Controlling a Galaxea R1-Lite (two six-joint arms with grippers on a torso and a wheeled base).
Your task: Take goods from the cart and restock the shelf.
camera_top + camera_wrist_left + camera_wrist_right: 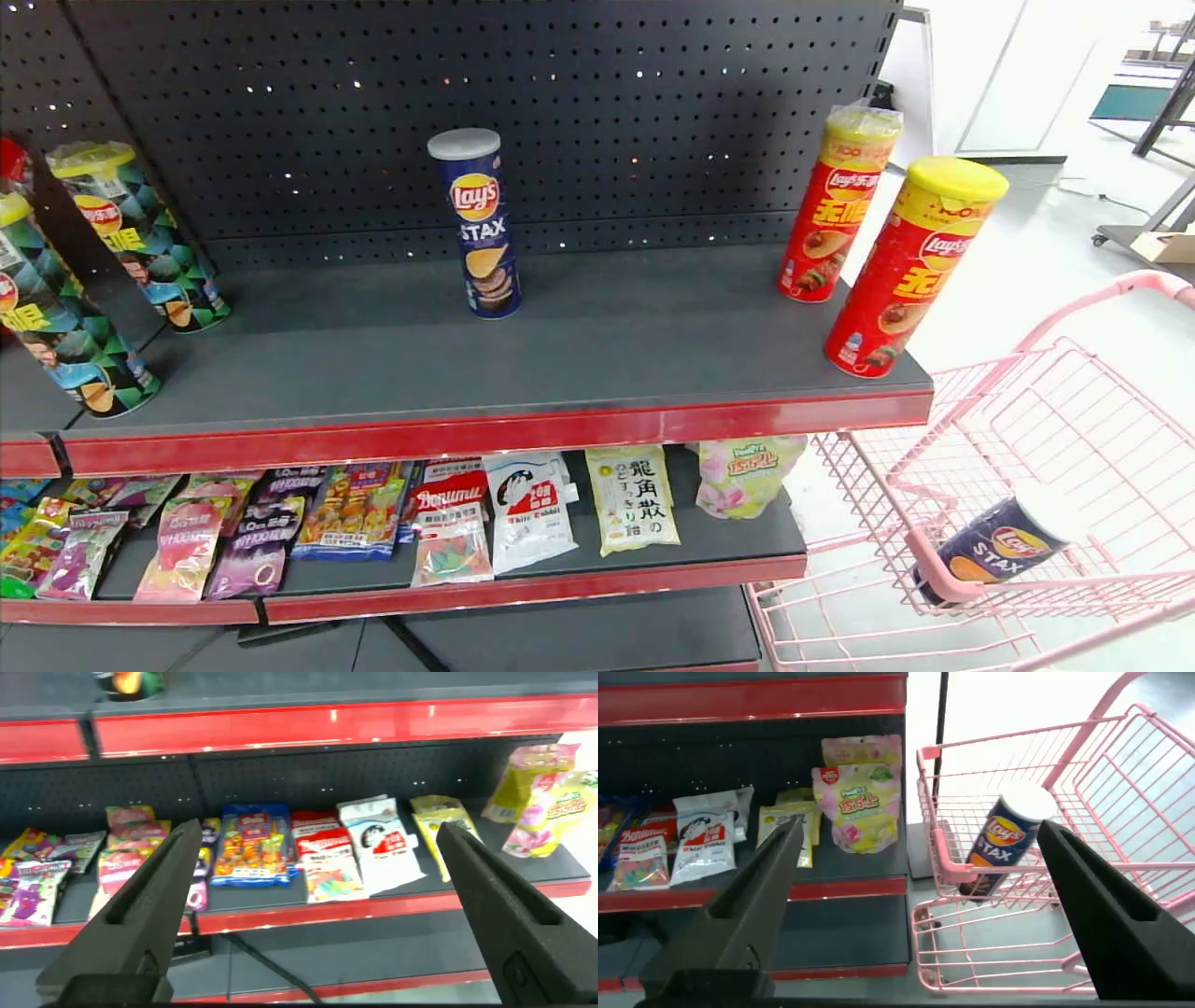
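Leaning in a corner of the pink cart, one blue chip can sits off the right end of the top shelf, while a second blue can stands upright mid-shelf with bare board on either side. Red cans crowd that shelf's right edge (one at the very front corner) and teal cans its left. The left gripper, facing the lower snack bags, and the right gripper, facing the cart, both have fingers spread wide, holding nothing.
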